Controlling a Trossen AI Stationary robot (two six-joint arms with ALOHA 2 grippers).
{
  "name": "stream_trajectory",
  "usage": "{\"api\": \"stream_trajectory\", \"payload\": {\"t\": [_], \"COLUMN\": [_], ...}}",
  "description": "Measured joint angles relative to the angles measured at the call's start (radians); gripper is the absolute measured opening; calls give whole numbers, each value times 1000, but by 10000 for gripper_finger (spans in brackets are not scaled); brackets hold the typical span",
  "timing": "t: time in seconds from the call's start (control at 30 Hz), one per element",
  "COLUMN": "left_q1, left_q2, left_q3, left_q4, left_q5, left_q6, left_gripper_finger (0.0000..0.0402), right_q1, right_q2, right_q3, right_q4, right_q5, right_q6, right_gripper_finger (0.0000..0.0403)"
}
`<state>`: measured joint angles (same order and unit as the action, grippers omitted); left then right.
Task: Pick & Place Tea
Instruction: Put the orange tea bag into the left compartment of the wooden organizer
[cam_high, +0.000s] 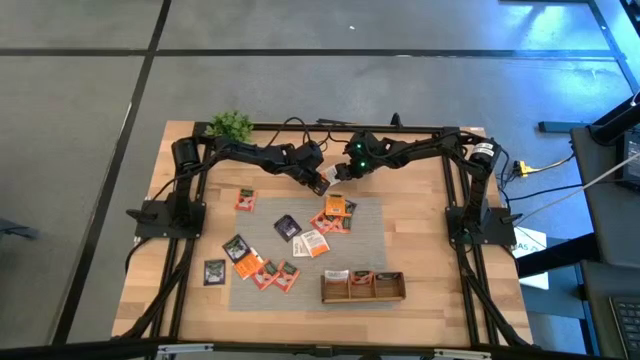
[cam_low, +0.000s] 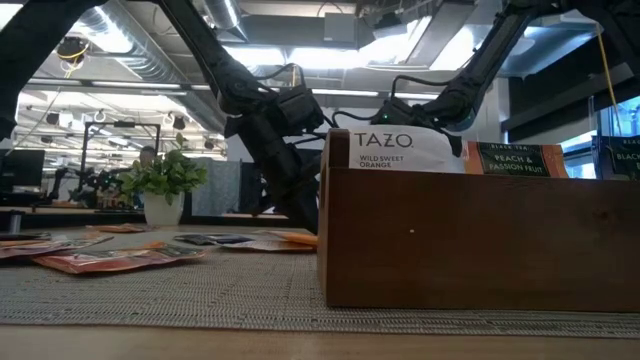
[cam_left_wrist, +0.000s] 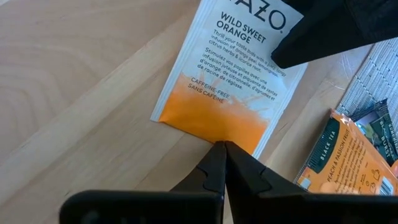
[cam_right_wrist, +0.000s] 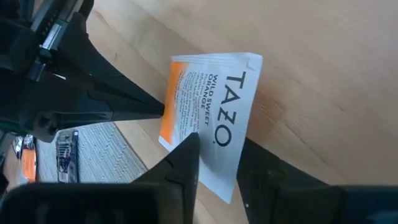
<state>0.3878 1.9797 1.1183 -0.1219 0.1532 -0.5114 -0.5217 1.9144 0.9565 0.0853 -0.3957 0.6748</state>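
Observation:
A white tea sachet with an orange end (cam_left_wrist: 224, 68) is held over the bare wood just beyond the grey mat (cam_high: 370, 235). My left gripper (cam_left_wrist: 224, 147) is shut on its orange end. My right gripper (cam_right_wrist: 221, 155) stands open around the white end (cam_right_wrist: 239, 81), one finger in front of the sachet and one behind; I cannot tell whether they touch it. More tea sachets lie flat on the mat (cam_high: 335, 208) and on the wood (cam_high: 245, 199). The wooden tray (cam_high: 362, 288) holds sachets upright. My left gripper pinches the edge of the sachet's orange end (cam_left_wrist: 217, 134), near the middle of that edge, between its two fingertips. The fingers slant down from the table's left. The sachet lies nearly flat out beyond them, apparently a little above the wood.
A small potted plant (cam_high: 230, 125) stands at the far left corner. The tray (cam_low: 470, 240) sits at the mat's near edge, with labelled sachets sticking up from it (cam_low: 395, 150). Loose sachets (cam_high: 270, 272) crowd the mat's left and middle. Dark frame rails (cam_high: 180, 215) run along both table sides.

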Motion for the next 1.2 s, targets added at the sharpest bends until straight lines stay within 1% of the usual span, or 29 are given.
{"api": "stream_trajectory", "payload": {"t": [0.27,0.43,0.5,0.6,0.73,0.83,0.9,0.97,1.03,1.1,1.2], "left_q1": [0,-2,-2,-2,-8,-32,-52,-71,-95,-117,-146], "left_q2": [-3,-45,-79,-137,-260,-365,-434,-500,-552,-594,-634], "left_q3": [-1,-8,-7,-5,-5,-5,-4,-3,-2,-2,-2], "left_q4": [-2,-43,-53,-89,-97,-97,-96,-96,-96,-102,-94], "left_q5": [0,3,-3,-22,4,-12,-28,-58,-101,-137,-174], "left_q6": [1,19,31,51,73,103,120,131,154,187,209], "left_gripper_finger": [2,6,7,7,5,8,8,7,6,6,8], "right_q1": [0,0,0,0,21,71,124,187,264,352,477], "right_q2": [0,-21,-51,-120,-255,-388,-474,-549,-601,-626,-638], "right_q3": [0,0,0,0,1,5,32,88,162,242,354], "right_q4": [0,-10,-14,-19,-80,-190,-317,-470,-625,-772,-925], "right_q5": [0,1,2,8,14,60,117,183,249,318,381], "right_q6": [-49,-118,-153,-196,-298,-364,-404,-444,-461,-443,-416], "right_gripper_finger": [42,14,6,7,5,4,4,3,3,3,3]}}
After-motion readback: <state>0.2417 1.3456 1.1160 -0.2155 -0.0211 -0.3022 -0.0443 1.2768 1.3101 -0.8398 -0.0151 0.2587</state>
